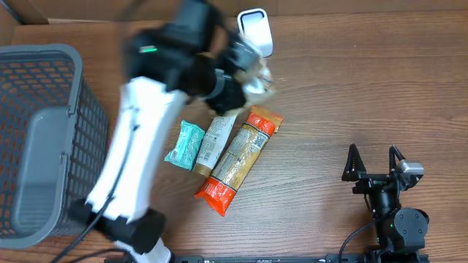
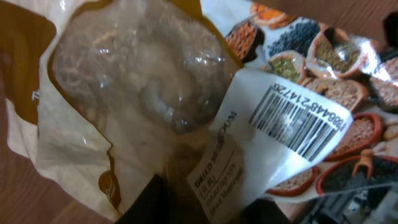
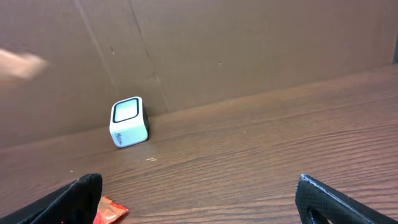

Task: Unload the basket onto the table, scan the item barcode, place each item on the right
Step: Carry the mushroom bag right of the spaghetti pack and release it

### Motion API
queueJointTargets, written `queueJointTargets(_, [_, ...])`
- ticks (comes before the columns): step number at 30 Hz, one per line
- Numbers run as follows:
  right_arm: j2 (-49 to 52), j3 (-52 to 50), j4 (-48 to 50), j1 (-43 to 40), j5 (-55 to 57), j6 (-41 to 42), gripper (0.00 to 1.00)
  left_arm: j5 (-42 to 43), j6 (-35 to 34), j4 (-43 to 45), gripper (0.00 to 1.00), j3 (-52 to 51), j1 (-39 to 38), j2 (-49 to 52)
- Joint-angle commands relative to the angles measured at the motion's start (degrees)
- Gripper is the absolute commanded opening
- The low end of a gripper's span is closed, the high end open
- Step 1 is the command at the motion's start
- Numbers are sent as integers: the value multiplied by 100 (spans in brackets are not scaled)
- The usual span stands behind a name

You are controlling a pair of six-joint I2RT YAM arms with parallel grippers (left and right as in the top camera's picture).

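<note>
The left pincer (image 1: pixel 243 69) is gripping the crinkly food bag (image 1: pixel 261 79), barcode label (image 2: pixel 298 121) showing, just beside the white scanner (image 1: pixel 254 29), while the right pincer (image 1: pixel 374 152) is standing wide open, well apart.

The bag (image 2: pixel 124 93) is thin clear plastic, glossy and crinkled, with brown and cream print. Its white label (image 2: pixel 292 118) looks like smooth paper. The surface (image 1: pixel 351 95) is brown wood grain with a low sheen. The scanner (image 3: pixel 129 121) is smooth white plastic with a glossy, dark-rimmed window. The basket (image 1: pixel 80 109) is matt grey plastic mesh. The orange packet (image 1: pixel 238 157) is shiny film. The backing wall (image 3: pixel 249 50) is matt cardboard. The right pincer (image 3: pixel 198 186) has matt black fingers (image 3: pixel 74 199).
</note>
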Motion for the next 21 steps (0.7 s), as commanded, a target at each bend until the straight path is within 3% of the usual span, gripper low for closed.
queueJointTargets(1, [-63,-61,20,0,55,-7,100,-166,179,496,4,-566,-479,361])
queueJointTargets(12, [-63,-61,20,0,55,-7,100,603,-114,2135,4,-1648,-1259,1121])
queueJointTargets(21, [-63,-61,20,0,55,-7,100,590,332,2380,7,-1908,-1609,1213])
